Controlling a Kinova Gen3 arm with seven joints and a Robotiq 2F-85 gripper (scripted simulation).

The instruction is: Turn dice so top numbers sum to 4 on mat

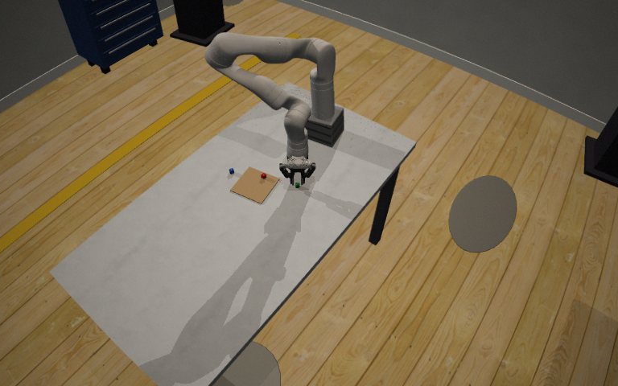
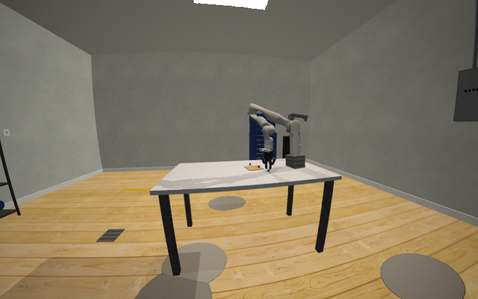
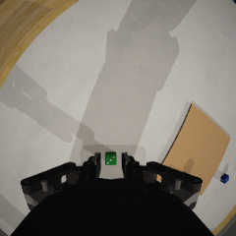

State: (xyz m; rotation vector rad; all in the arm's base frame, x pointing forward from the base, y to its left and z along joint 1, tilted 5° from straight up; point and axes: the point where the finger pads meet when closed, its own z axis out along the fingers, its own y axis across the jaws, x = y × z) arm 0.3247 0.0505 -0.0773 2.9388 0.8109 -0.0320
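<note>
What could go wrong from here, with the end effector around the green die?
1. The end effector straddles the green die without clamping it; closing off-centre could tip or push it.
2. The red die sits near the mat's edge; bringing the green die over could knock it off.
3. The blue die lies off the mat, easily forgotten.
</note>
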